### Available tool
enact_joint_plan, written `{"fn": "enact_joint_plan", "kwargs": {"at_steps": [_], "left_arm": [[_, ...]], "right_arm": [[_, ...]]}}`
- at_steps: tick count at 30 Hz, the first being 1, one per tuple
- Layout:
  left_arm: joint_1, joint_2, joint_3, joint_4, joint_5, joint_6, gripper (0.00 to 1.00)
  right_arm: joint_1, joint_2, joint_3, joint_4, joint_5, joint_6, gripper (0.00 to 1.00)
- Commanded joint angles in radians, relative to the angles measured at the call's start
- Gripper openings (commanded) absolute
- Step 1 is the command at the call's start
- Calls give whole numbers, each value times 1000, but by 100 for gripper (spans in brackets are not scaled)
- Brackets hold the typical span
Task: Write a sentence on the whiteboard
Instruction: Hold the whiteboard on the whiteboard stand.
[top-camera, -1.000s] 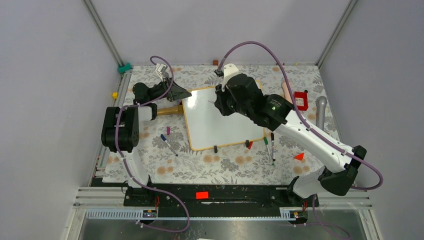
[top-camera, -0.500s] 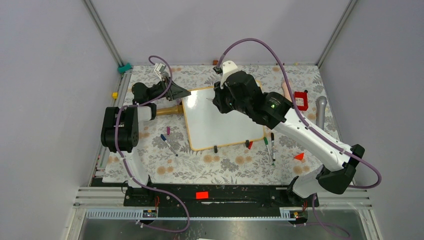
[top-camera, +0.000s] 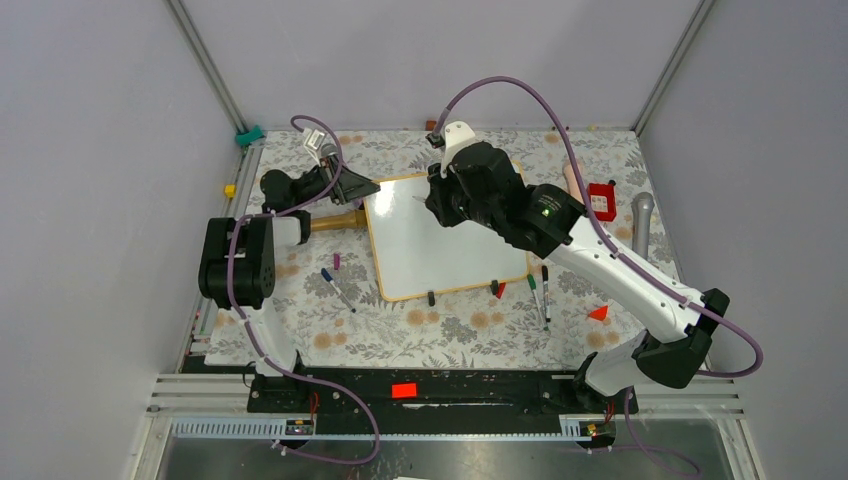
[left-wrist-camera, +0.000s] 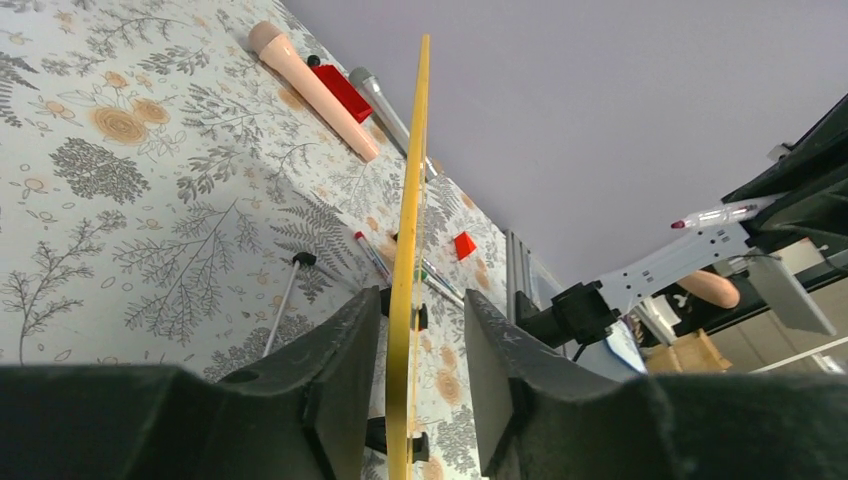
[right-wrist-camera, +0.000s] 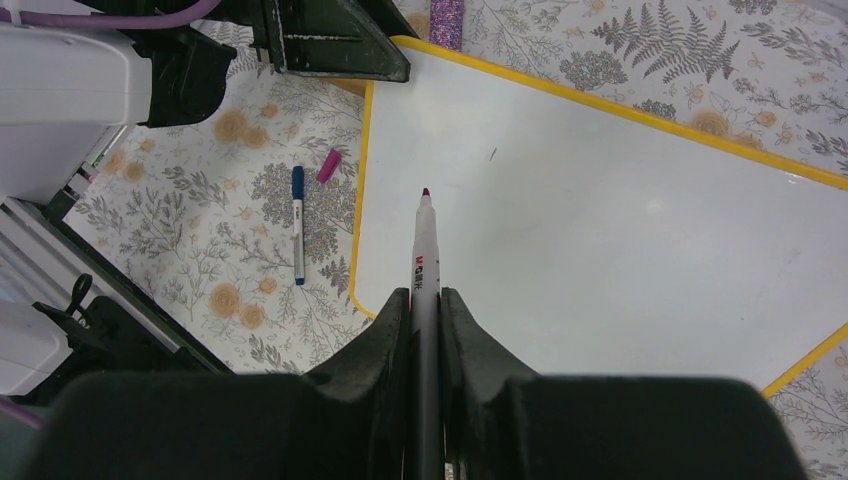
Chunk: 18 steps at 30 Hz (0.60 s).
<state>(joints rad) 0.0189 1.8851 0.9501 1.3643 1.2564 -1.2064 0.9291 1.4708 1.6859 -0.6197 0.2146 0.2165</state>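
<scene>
My left gripper (left-wrist-camera: 415, 380) straddles the whiteboard (top-camera: 445, 240) rim at its far-left corner, jaws not visibly pinching yet; it looks stiff, light, glossy-slick, so edge-holding suits. Right gripper (right-wrist-camera: 425, 300) is clamped on the marker (right-wrist-camera: 424, 250), tip above the blank board.

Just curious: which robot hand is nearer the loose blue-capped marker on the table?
Left. The left gripper straddles the board's far-left corner, nearer the blue marker; the right gripper hovers over the whiteboard, farther away.
</scene>
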Motion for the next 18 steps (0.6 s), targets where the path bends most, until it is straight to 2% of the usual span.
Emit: {"fn": "enact_joint_plan", "kwargs": {"at_steps": [1, 5, 13, 18], "left_arm": [[0, -61, -29, 95, -22, 101, 35], [0, -57, -29, 94, -24, 113, 28], [-7, -60, -38, 94, -34, 139, 0], [-9, -58, -34, 94, -13, 135, 0]], "right_arm": [[-6, -1, 37, 8, -14, -11, 0], [-6, 2, 40, 8, -12, -15, 0], [-6, 5, 32, 10, -17, -18, 0], [-6, 23, 25, 21, -13, 21, 0]]}}
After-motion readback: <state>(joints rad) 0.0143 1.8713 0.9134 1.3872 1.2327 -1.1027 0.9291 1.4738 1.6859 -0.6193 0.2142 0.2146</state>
